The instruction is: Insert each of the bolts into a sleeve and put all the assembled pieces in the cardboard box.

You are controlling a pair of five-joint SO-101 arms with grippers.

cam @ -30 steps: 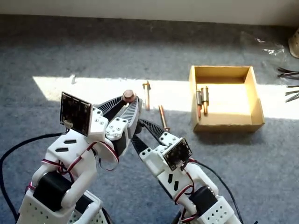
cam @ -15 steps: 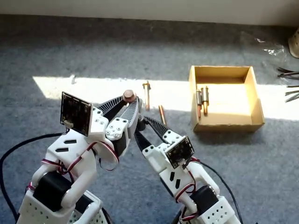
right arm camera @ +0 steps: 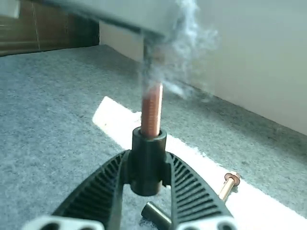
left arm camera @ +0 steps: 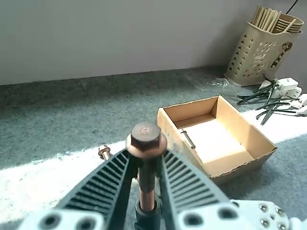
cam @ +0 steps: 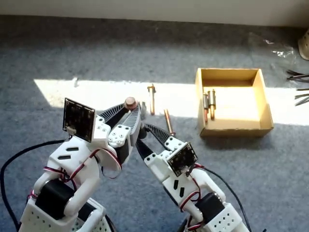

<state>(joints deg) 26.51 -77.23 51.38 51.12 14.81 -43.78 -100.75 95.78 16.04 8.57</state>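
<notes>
Left gripper (left arm camera: pixel 147 160) clamps bolt (left arm camera: pixel 146 140) head-up mid-frame, tip inside sleeve (right arm camera: pixel 148 168) pinched by right gripper (right arm camera: pixel 148 158); insertion step, next push bolt home, then carry to box (cam: pixel 265 102) at right.

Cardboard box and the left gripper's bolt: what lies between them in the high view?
In the high view, two loose bolts lie on the carpet between them.
</notes>
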